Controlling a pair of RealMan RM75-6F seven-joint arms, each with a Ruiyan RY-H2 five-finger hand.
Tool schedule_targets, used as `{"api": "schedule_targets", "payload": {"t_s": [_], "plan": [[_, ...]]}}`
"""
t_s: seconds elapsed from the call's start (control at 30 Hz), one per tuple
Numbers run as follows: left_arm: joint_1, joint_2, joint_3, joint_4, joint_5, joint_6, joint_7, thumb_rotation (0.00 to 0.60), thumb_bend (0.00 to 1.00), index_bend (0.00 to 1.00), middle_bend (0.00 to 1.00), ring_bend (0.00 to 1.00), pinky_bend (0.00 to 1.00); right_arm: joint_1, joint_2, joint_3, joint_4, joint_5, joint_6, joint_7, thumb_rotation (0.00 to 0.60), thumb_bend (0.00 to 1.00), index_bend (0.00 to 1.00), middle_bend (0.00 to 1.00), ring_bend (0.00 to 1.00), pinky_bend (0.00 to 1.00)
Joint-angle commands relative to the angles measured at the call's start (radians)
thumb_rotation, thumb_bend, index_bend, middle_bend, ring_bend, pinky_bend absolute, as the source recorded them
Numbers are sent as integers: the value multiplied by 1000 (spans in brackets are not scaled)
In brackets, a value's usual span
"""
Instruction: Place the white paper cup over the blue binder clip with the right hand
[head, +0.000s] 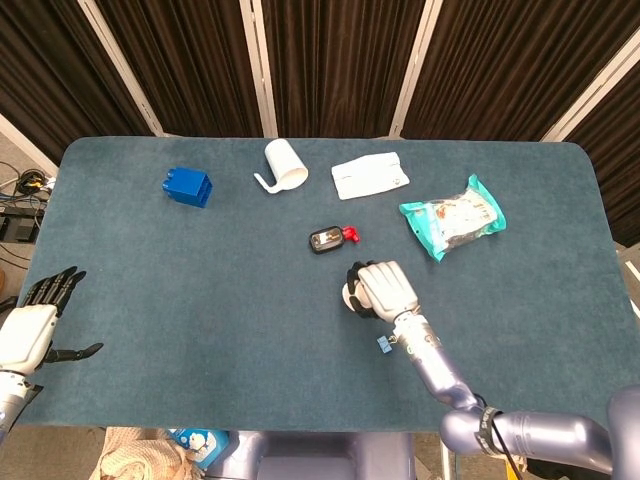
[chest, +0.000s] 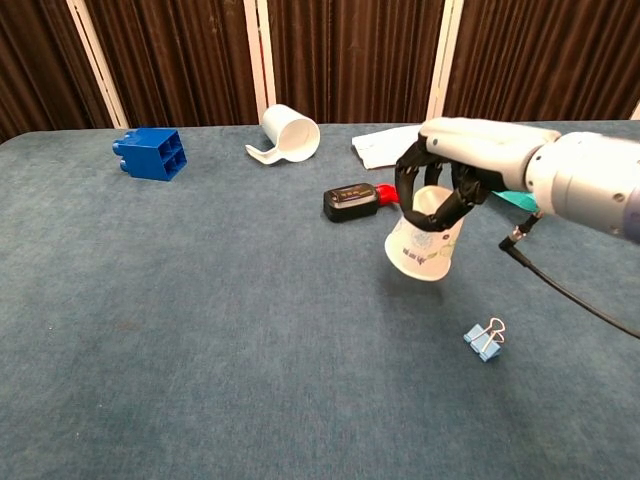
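My right hand (chest: 455, 165) grips the white paper cup (chest: 426, 236) from above by its base, mouth down and tilted, lifted off the table. In the head view the right hand (head: 381, 287) covers most of the cup (head: 350, 296). The blue binder clip (chest: 484, 340) lies on the cloth, nearer to me and to the right of the cup, also seen as the clip (head: 383, 345) just below the hand. My left hand (head: 30, 325) rests open at the table's left front edge, holding nothing.
A black device with a red tip (chest: 352, 201) lies just behind the cup. Further back are a white pitcher on its side (chest: 287, 133), a blue block (chest: 151, 152), a white pouch (head: 369, 175) and a teal snack bag (head: 452, 216).
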Motion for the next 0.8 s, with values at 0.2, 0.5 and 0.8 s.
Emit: {"api": "schedule_targets", "payload": {"t_s": [0.2,0.5,0.8], "plan": [[1,-4,1,0,4,7,10,600,0,0,0,0,0,-39,100,-48,-187,-46,65,-52,600,473,574,405,442,585],[6,-14,-2,4,13,29,15,600,0,0,0,0,0,-100,85,-150,-244,-92,129,-97,600,473,574,405,442,585],[10,-17,-3,8,24,44,12,600,0,0,0,0,0,-122,76,-168,-247,-101,151,-115,600,473,574,405,441,585]]}}
